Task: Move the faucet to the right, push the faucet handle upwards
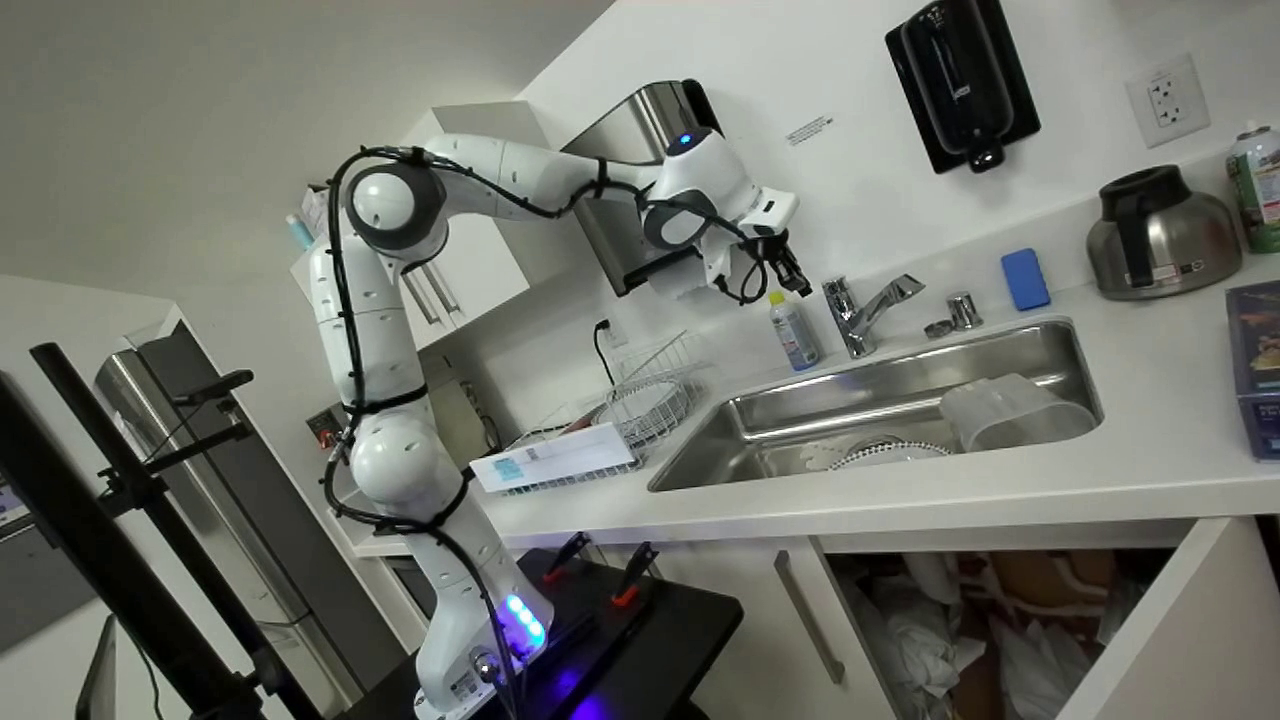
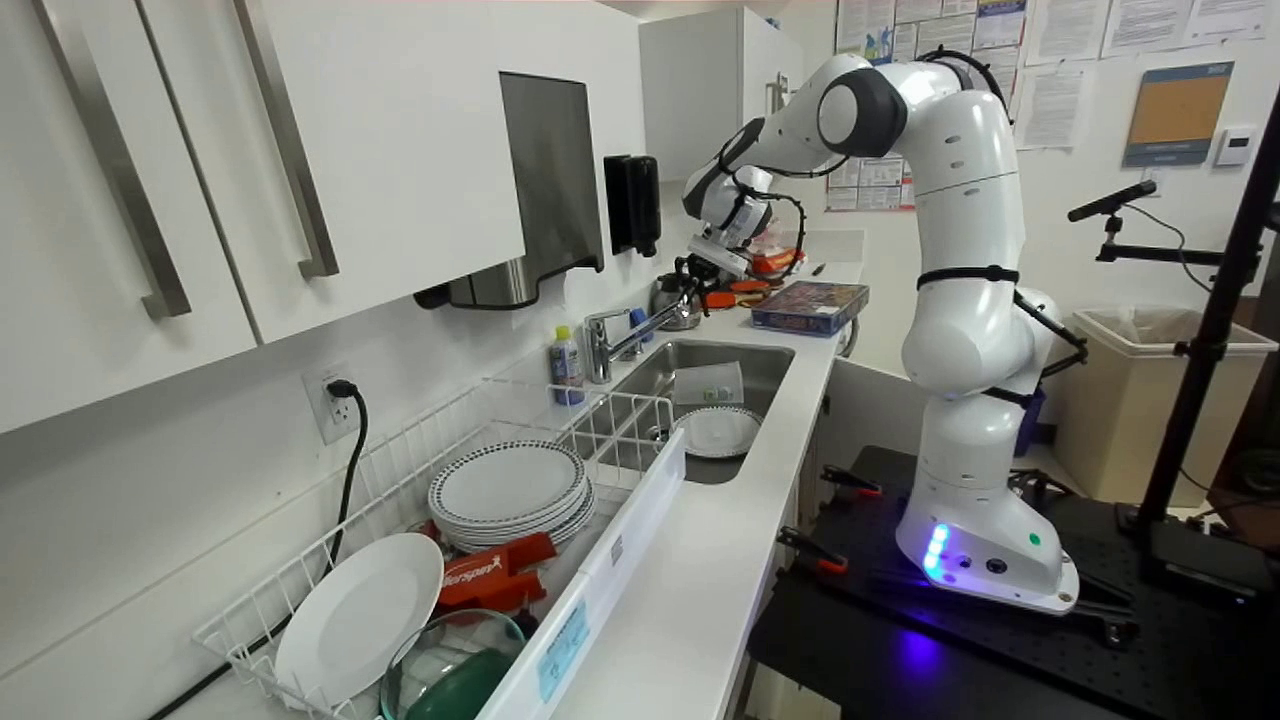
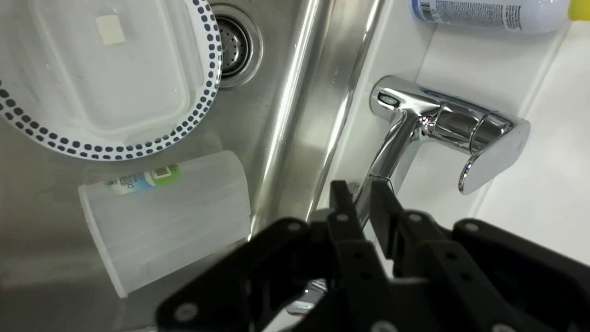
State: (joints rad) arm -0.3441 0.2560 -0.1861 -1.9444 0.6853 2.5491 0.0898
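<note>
The faucet (image 3: 431,114), right of centre in the wrist view, looks turned rightward; raising the faucet handle (image 3: 498,157) seems in hand. Narrowly parted, apparently empty jaws should push from beneath.

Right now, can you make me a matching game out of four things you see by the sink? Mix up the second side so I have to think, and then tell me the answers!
Things
1. faucet handle
2. bottle beside the faucet
3. plate in the sink
4. jug on the counter

Clues
A. has dark dots around its rim
B. shiny chrome, up at the top end of its tap
C. steel-coloured, with a black handle
D. wears a yellow cap

Right pairs: 1-B, 2-D, 3-A, 4-C
</note>
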